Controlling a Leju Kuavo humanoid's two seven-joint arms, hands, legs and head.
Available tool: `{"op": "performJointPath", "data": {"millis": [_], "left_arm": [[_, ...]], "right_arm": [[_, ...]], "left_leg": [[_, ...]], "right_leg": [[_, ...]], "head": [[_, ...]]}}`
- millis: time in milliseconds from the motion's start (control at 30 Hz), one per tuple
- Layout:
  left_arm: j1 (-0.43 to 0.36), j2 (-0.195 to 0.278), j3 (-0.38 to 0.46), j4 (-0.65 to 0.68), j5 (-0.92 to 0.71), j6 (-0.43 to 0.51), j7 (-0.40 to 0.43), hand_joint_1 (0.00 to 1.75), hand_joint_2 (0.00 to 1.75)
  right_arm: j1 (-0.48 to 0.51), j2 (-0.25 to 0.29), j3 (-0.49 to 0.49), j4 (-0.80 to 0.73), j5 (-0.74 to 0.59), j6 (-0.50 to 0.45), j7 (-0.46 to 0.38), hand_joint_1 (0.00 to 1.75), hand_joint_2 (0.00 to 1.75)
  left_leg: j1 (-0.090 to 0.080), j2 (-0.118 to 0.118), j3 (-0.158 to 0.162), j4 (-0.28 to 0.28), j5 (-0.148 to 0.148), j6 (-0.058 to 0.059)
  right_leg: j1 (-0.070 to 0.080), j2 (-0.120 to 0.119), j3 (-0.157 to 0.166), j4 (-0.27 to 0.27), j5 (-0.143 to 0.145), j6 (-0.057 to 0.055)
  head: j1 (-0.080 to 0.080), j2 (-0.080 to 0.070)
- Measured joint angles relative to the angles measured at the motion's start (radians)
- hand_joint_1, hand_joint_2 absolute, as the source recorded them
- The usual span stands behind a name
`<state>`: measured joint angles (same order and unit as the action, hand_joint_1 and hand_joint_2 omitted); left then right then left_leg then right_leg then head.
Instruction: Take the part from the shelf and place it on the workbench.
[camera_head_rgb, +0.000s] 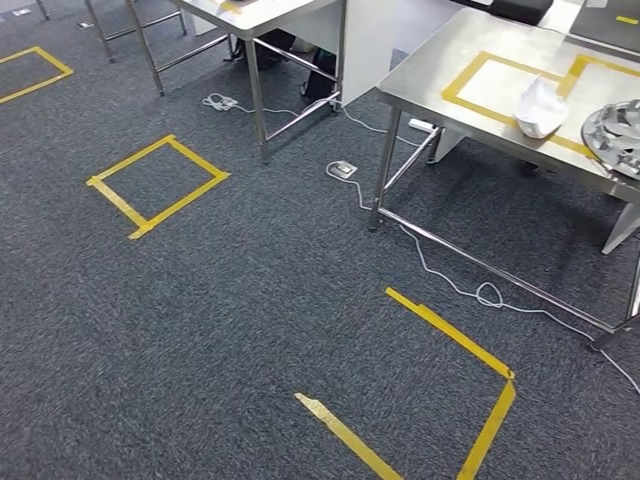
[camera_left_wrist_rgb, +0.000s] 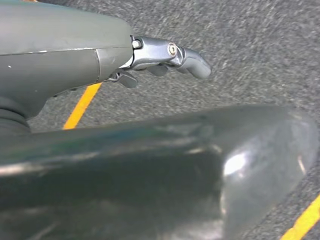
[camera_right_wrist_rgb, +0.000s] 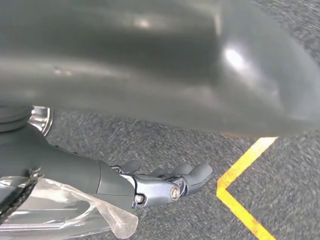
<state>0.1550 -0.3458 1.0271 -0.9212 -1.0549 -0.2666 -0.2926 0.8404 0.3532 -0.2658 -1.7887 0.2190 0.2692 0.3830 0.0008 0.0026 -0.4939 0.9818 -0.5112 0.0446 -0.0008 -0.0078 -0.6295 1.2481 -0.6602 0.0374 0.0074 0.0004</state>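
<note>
Looking from the head, a white part (camera_head_rgb: 540, 106) lies on the steel workbench (camera_head_rgb: 445, 55), far right and nearer the right arm; if it is the task's part, I cannot tell.

At the left wrist, the left hand (camera_left_wrist_rgb: 151, 55) hangs over carpet, fingers loosely straight, empty.

At the right wrist, the right hand (camera_right_wrist_rgb: 158, 185) hangs likewise, holding nothing.

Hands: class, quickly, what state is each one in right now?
Left hand: open, holding nothing.
Right hand: open, holding nothing.

Even overhead light, blurred wrist views

Each robot hand (camera_left_wrist_rgb: 158, 57) (camera_right_wrist_rgb: 166, 185) has dark metallic fingers, visible screws, grey cover.
</note>
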Motion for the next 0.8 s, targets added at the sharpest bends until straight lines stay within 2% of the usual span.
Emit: {"op": "performJointPath", "data": {"millis": [33,67,100,167,200,233,267,300,333,367,400,467,500,533,567,600,633,667,700,733,767,800], "left_arm": [[-0.001,0.000,0.002,0.000,-0.006,-0.002,-0.004,0.00,0.00],[-0.001,0.000,0.004,0.000,-0.010,-0.003,-0.008,0.00,0.00],[-0.002,0.001,0.006,0.000,-0.015,-0.003,-0.011,0.00,0.00],[-0.006,0.000,0.010,0.001,-0.021,-0.003,-0.014,0.00,0.00],[-0.009,0.000,0.011,0.002,-0.022,-0.003,-0.015,0.00,0.00],[-0.011,0.000,0.012,0.003,-0.024,-0.004,-0.016,0.00,0.00],[-0.012,0.000,0.013,0.004,-0.025,-0.004,-0.017,0.00,0.00],[-0.012,0.002,0.016,0.004,-0.025,-0.004,-0.018,0.00,0.00],[-0.011,0.003,0.019,0.004,-0.027,-0.004,-0.018,0.00,0.00],[-0.010,0.003,0.021,0.005,-0.029,-0.004,-0.018,0.00,0.00],[-0.010,0.003,0.023,0.005,-0.032,-0.005,-0.019,0.00,0.00],[-0.013,0.003,0.027,0.005,-0.039,-0.009,-0.021,0.00,0.00],[-0.015,0.003,0.028,0.005,-0.042,-0.011,-0.023,0.00,0.00],[-0.016,0.003,0.031,0.006,-0.045,-0.013,-0.025,0.00,0.00],[-0.015,0.003,0.034,0.006,-0.049,-0.015,-0.027,0.00,0.00],[-0.014,0.003,0.037,0.006,-0.051,-0.017,-0.029,0.00,0.00],[-0.013,0.003,0.040,0.006,-0.054,-0.020,-0.032,0.00,0.00],[-0.013,0.002,0.043,0.006,-0.055,-0.023,-0.036,0.00,0.00],[-0.014,0.001,0.044,0.005,-0.055,-0.026,-0.041,0.00,0.00],[-0.014,0.000,0.045,0.005,-0.055,-0.029,-0.047,0.00,0.00],[-0.014,0.000,0.045,0.004,-0.055,-0.033,-0.053,0.00,0.00],[-0.014,-0.001,0.047,0.004,-0.055,-0.035,-0.059,0.00,0.00]], "right_arm": [[0.000,0.000,-0.001,0.000,-0.001,-0.001,0.000,0.00,0.00],[-0.001,0.000,-0.002,0.000,-0.002,-0.002,0.000,0.00,0.00],[-0.001,0.000,-0.003,0.000,-0.003,-0.004,0.000,0.00,0.00],[-0.001,0.000,-0.004,-0.001,-0.004,-0.008,0.001,0.00,0.00],[0.000,0.000,-0.004,-0.002,-0.006,-0.010,0.001,0.00,0.00],[0.001,0.000,-0.004,-0.003,-0.006,-0.012,0.003,0.00,0.00],[0.002,0.000,-0.004,-0.004,-0.007,-0.014,0.004,0.00,0.00],[0.002,0.000,-0.004,-0.005,-0.007,-0.015,0.005,0.00,0.00],[0.002,0.000,-0.004,-0.006,-0.008,-0.016,0.006,0.00,0.00],[0.003,0.000,-0.004,-0.008,-0.010,-0.017,0.006,0.00,0.00],[0.004,0.000,-0.004,-0.009,-0.014,-0.018,0.006,0.00,0.00],[0.008,0.000,-0.005,-0.011,-0.027,-0.023,0.005,0.00,0.00],[0.009,0.000,-0.005,-0.011,-0.034,-0.026,0.004,0.00,0.00],[0.010,0.000,-0.006,-0.011,-0.044,-0.031,0.002,0.00,0.00],[0.008,0.000,-0.006,-0.011,-0.056,-0.037,-0.002,0.00,0.00],[0.006,0.000,-0.007,-0.012,-0.072,-0.045,-0.008,0.00,0.00],[0.003,0.000,-0.009,-0.014,-0.091,-0.053,-0.018,0.00,0.00],[-0.001,0.000,-0.012,-0.018,-0.110,-0.061,-0.030,0.00,0.00],[-0.006,0.000,-0.018,-0.022,-0.128,-0.067,-0.045,0.00,0.00],[-0.015,0.000,-0.027,-0.028,-0.143,-0.071,-0.062,0.00,0.00],[-0.026,0.000,-0.037,-0.032,-0.152,-0.072,-0.080,0.00,0.00],[-0.041,0.000,-0.049,-0.034,-0.156,-0.068,-0.100,0.00,0.00]], "left_leg": [[-0.004,-0.013,-0.012,0.001,0.009,0.002],[-0.008,-0.026,-0.021,0.001,0.017,0.002],[-0.011,-0.039,-0.027,0.002,0.023,0.003],[-0.016,-0.065,-0.035,0.003,0.035,0.001],[-0.017,-0.077,-0.041,0.005,0.040,-0.001],[-0.018,-0.089,-0.048,0.007,0.046,-0.005],[-0.017,-0.101,-0.056,0.008,0.052,-0.010],[-0.017,-0.113,-0.062,0.008,0.058,-0.016],[-0.016,-0.112,-0.068,0.012,0.058,-0.021],[-0.016,-0.097,-0.076,0.027,0.047,-0.026],[-0.016,-0.074,-0.089,0.059,0.022,-0.032],[-0.008,-0.027,-0.135,0.176,-0.056,-0.047],[-0.002,-0.018,-0.158,0.240,-0.089,-0.055],[0.004,-0.014,-0.169,0.282,-0.105,-0.063],[0.010,-0.010,-0.163,0.289,-0.102,-0.069],[0.015,-0.005,-0.137,0.255,-0.081,-0.074],[0.019,0.009,-0.095,0.189,-0.050,-0.078],[0.020,0.035,-0.053,0.117,-0.027,-0.080],[0.019,0.053,-0.023,0.061,-0.010,-0.075],[0.016,0.067,-0.007,0.027,-0.003,-0.068],[0.012,0.071,-0.007,0.018,-0.005,-0.059],[0.010,0.059,-0.012,0.018,-0.002,-0.047]], "right_leg": [[0.001,0.005,-0.003,0.031,-0.011,-0.004],[0.003,0.008,0.013,0.022,-0.002,-0.010],[0.006,0.013,0.049,-0.028,0.024,-0.017],[0.013,0.056,0.143,-0.183,0.084,-0.036],[0.014,0.078,0.175,-0.246,0.101,-0.042],[0.015,0.093,0.192,-0.284,0.107,-0.047],[0.015,0.094,0.193,-0.296,0.107,-0.048],[0.014,0.083,0.191,-0.302,0.111,-0.048],[0.012,0.070,0.190,-0.305,0.117,-0.049],[0.009,0.056,0.189,-0.309,0.122,-0.051],[0.005,0.040,0.189,-0.313,0.127,-0.053],[0.004,0.006,0.186,-0.314,0.130,-0.055],[0.004,-0.013,0.184,-0.314,0.130,-0.055],[0.003,-0.031,0.183,-0.313,0.130,-0.054],[0.002,-0.047,0.182,-0.312,0.130,-0.051],[0.000,-0.062,0.181,-0.310,0.130,-0.048],[-0.002,-0.075,0.181,-0.307,0.128,-0.043],[-0.002,-0.088,0.181,-0.303,0.125,-0.037],[-0.001,-0.098,0.180,-0.297,0.121,-0.029],[0.000,-0.107,0.180,-0.293,0.118,-0.021],[0.001,-0.115,0.181,-0.290,0.116,-0.013],[0.000,-0.122,0.184,-0.289,0.117,-0.007]], "head": [[0.000,0.000],[0.000,0.000],[0.000,0.000],[0.000,0.000],[-0.001,0.000],[-0.001,0.000],[-0.001,0.000],[-0.001,0.000],[0.000,0.000],[-0.003,0.000],[-0.006,0.000],[-0.012,0.000],[-0.013,0.000],[-0.013,0.000],[-0.013,0.000],[-0.013,0.000],[-0.013,0.000],[-0.014,0.000],[-0.014,0.000],[-0.012,0.000],[-0.010,0.000],[-0.008,0.000]]}}
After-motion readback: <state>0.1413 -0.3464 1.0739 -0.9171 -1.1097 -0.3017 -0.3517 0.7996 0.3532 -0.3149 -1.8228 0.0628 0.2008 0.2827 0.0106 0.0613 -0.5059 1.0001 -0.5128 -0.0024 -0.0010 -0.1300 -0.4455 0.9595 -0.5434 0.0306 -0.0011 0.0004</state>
